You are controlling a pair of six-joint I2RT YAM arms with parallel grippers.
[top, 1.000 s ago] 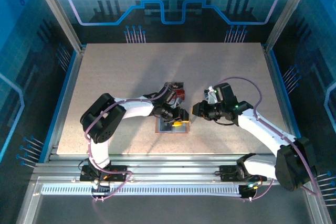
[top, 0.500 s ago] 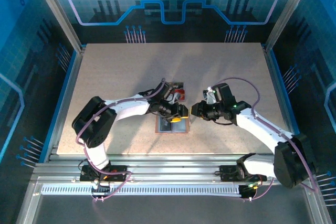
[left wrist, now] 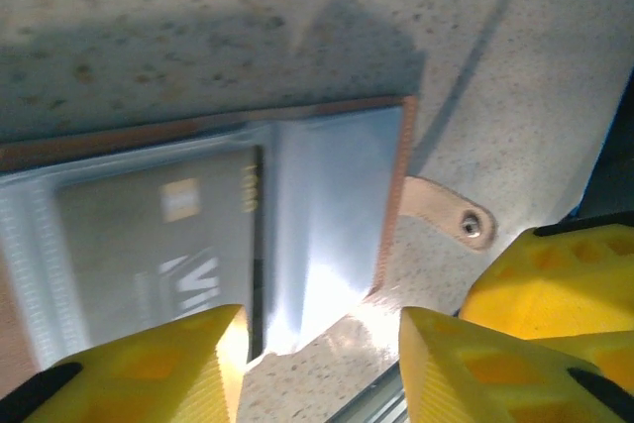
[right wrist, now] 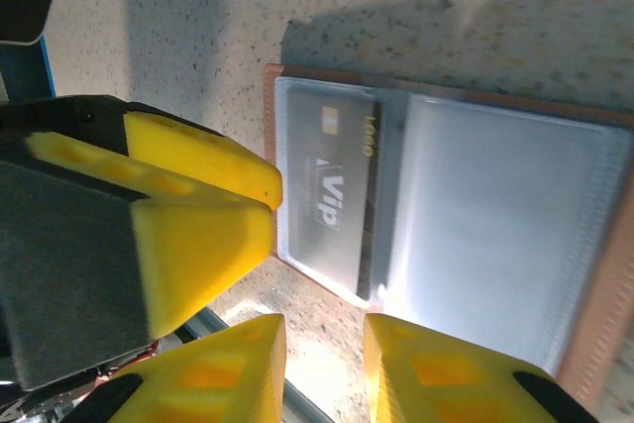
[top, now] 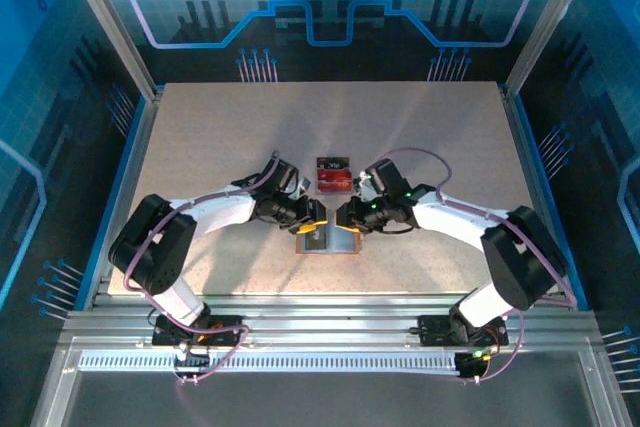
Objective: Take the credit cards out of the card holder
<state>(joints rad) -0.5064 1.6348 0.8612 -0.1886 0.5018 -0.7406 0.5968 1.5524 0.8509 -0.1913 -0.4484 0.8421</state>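
The card holder (top: 330, 241) lies open on the table, tan outside with grey-blue inner faces (right wrist: 495, 215). A dark credit card (right wrist: 332, 195) marked "Vip" sits in one clear pocket, also seen from the left wrist (left wrist: 158, 235); the other pocket looks empty. The clasp tab (left wrist: 446, 213) sticks out to the side. My left gripper (top: 318, 215) (left wrist: 322, 344) hovers open at the wallet's far edge. My right gripper (top: 343, 217) (right wrist: 325, 344) faces it, close alongside, open with nothing between its fingers. A red card (top: 335, 181) lies on the table behind them.
A dark item (top: 333, 161) sits just beyond the red card. The two grippers' yellow fingers (right wrist: 188, 205) nearly touch over the wallet. Metal rails (top: 330, 332) run along the near edge, and blue walls enclose the table.
My left gripper has drawn back to the left across the wallet and narrowed a little. My right gripper has moved left, coming close beside it over the wallet.
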